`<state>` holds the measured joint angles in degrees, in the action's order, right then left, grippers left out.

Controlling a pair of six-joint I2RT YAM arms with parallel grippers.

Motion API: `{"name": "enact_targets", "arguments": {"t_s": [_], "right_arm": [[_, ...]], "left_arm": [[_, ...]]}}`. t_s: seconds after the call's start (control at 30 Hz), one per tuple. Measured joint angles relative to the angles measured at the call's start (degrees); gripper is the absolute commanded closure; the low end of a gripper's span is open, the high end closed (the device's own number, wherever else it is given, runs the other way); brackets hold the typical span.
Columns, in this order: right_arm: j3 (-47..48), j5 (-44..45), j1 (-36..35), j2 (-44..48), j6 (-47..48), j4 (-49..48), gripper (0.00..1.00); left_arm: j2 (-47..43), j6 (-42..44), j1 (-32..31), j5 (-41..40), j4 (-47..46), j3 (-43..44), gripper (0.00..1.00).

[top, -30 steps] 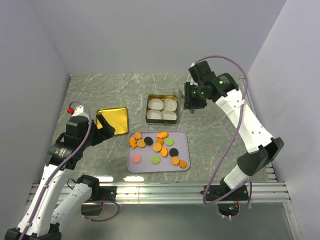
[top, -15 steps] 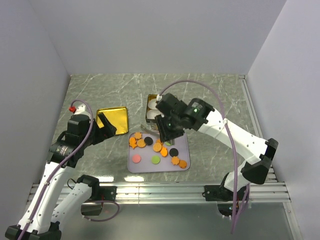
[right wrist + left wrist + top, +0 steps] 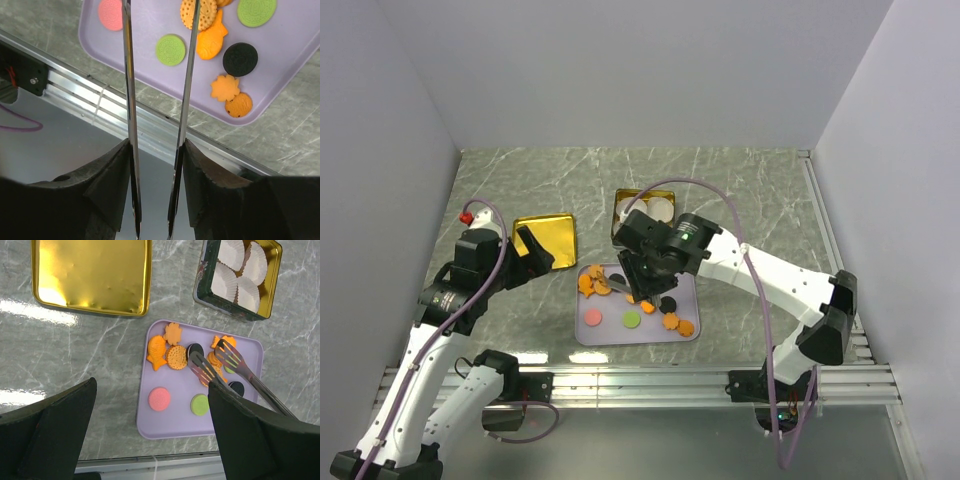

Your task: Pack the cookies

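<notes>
The cookies (image 3: 638, 300) lie loose on a lilac tray (image 3: 610, 330): mostly orange ones, plus pink (image 3: 159, 398), green (image 3: 200, 404) and black discs. My right gripper (image 3: 655, 265) holds metal tongs (image 3: 220, 362), whose two spread tips hang low over the orange cookies in the tray's middle. In the right wrist view the tongs' arms (image 3: 127, 100) run up between my gripper's fingers (image 3: 156, 150), above the cookies (image 3: 210, 42). My left gripper (image 3: 535, 250) is open and empty, left of the tray; the left wrist view (image 3: 150, 385) shows the same.
A gold tin (image 3: 645, 215) holding white paper cups stands just behind the tray and also shows in the left wrist view (image 3: 240, 277). Its gold lid (image 3: 545, 243) lies upside down to the left. The aluminium rail runs along the near edge.
My right arm has swung from beside the tin at the back right down over the tray, bringing the tongs among the cookies. The left arm has barely moved.
</notes>
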<state>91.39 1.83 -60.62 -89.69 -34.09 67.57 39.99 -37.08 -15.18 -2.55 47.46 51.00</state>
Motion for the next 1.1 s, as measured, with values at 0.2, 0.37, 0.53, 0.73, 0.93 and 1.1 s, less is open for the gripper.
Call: {"name": "enact_targets", "arguments": {"t_s": [0.2, 0.37, 0.53, 0.73, 0.93, 1.1], "right_arm": [[0.3, 0.7, -0.2, -3.6, -0.8, -0.5, 0.48], [0.3, 1.1, -0.2, -5.0, -1.4, -0.5, 0.48], [0.3, 1.1, -0.2, -5.5, -1.9, -0.6, 0.48], [-0.1, 0.1, -0.2, -5.9, -2.4, -1.9, 0.5], [-1.1, -1.2, -0.2, -6.2, -2.8, -3.1, 0.55], [-1.2, -1.7, -0.2, -6.2, -3.0, -3.8, 0.58]], "left_arm": [[0.0, 0.0, 0.0, 0.2, 0.0, 0.0, 0.01], [0.0, 0.0, 0.0, 0.2, 0.0, 0.0, 0.01], [0.0, 0.0, 0.0, 0.4, 0.0, 0.0, 0.02], [0.0, 0.0, 0.0, 0.4, 0.0, 0.0, 0.02], [0.0, 0.0, 0.0, 0.4, 0.0, 0.0, 0.02], [0.0, 0.0, 0.0, 0.4, 0.0, 0.0, 0.03]]}}
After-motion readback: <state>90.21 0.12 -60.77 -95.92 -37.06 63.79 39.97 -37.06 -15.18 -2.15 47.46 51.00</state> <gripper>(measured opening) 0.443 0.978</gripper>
